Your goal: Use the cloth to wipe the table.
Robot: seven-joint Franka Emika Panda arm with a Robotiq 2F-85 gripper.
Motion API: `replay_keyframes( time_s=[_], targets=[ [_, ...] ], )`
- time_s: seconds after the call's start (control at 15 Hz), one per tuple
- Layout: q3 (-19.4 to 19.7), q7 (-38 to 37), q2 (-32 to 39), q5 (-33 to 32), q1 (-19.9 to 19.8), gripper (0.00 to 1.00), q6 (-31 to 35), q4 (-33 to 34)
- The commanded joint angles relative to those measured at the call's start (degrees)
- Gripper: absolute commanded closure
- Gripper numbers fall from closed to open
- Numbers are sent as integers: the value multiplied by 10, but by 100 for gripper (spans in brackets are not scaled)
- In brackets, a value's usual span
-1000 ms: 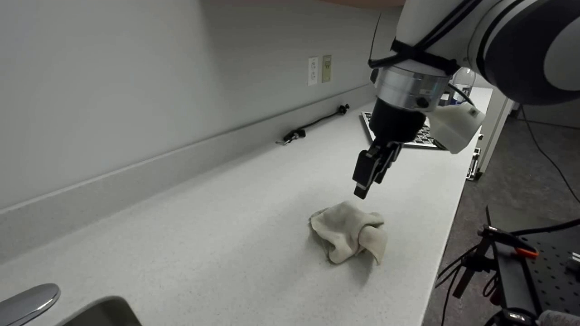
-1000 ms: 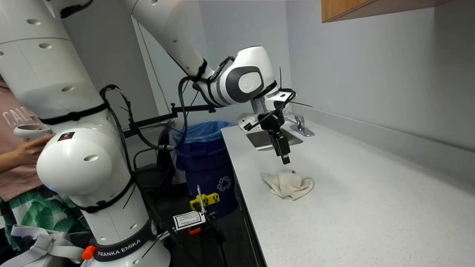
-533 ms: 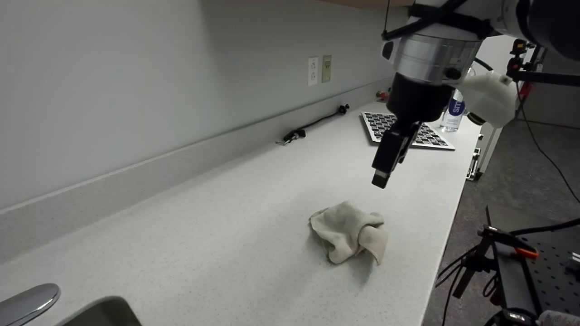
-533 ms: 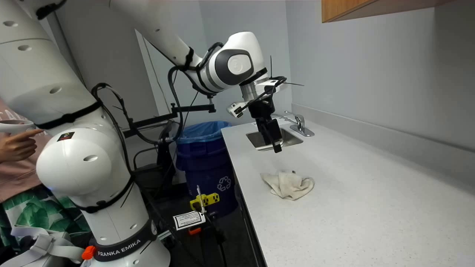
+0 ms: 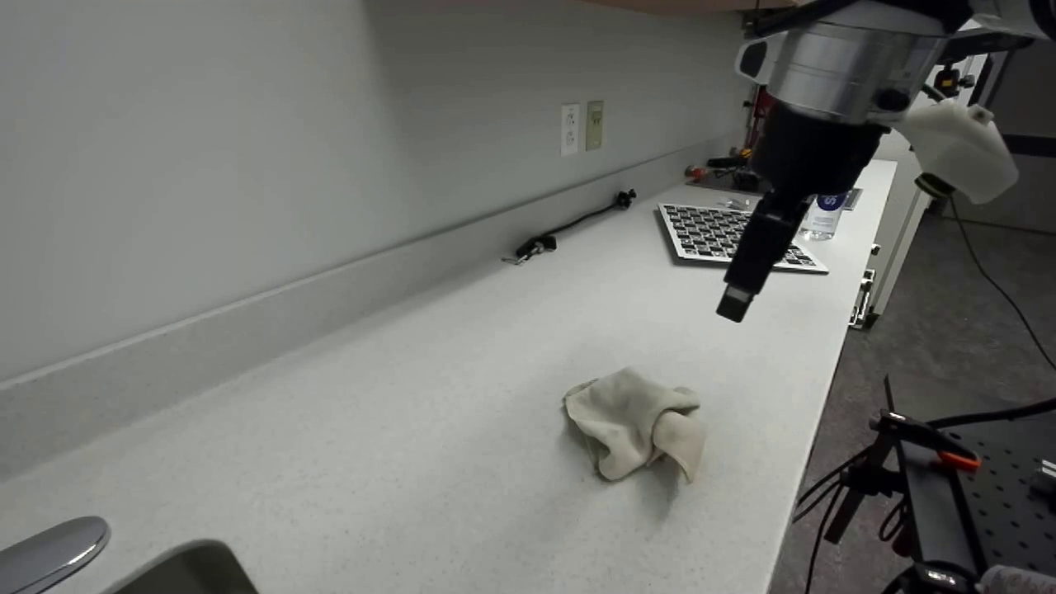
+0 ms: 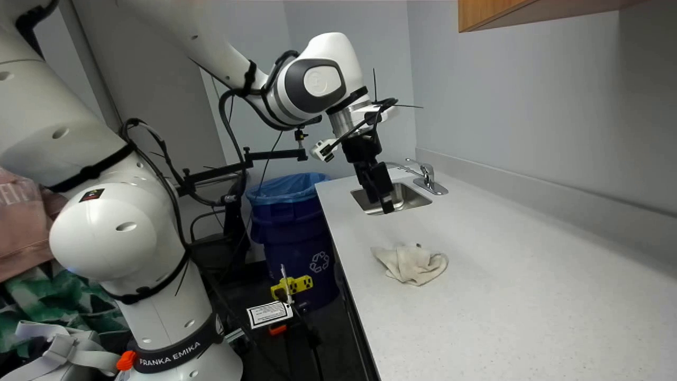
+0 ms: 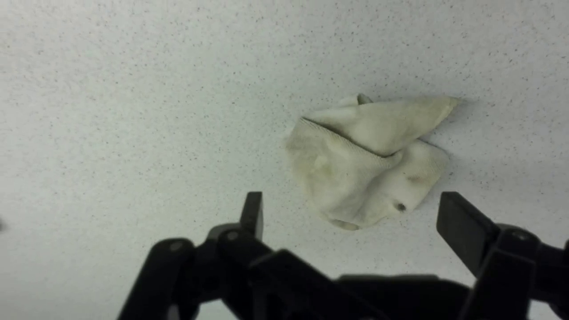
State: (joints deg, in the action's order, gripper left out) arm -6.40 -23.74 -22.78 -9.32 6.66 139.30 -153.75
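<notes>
Risen higher, my hand (image 7: 350,207) gapes wide, empty, the cloth (image 7: 364,166) at wrist-view twelve o'clock; release seems done, so I'd withdraw.

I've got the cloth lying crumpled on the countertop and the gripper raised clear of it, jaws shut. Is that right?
The jaws are wrong: the wrist view shows the gripper open, not shut. The cloth does lie crumpled on the countertop, with the gripper raised clear.

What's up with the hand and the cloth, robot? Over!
Hand open, empty. Cloth crumpled on table, untouched. Nothing seen between hand and cloth.
</notes>
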Motion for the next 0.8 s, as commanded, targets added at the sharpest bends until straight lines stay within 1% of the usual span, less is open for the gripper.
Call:
replay_keyframes(
  time_s=[0.0, 0.2, 0.73],
  targets=[
    [-18, 16, -16, 13, -19, 0, 0, -11],
    [-17, 21, -44, 15, -20, 0, 1, -32],
    [-18, 22, -48, 15, -20, 0, 1, -36]
  ],
)
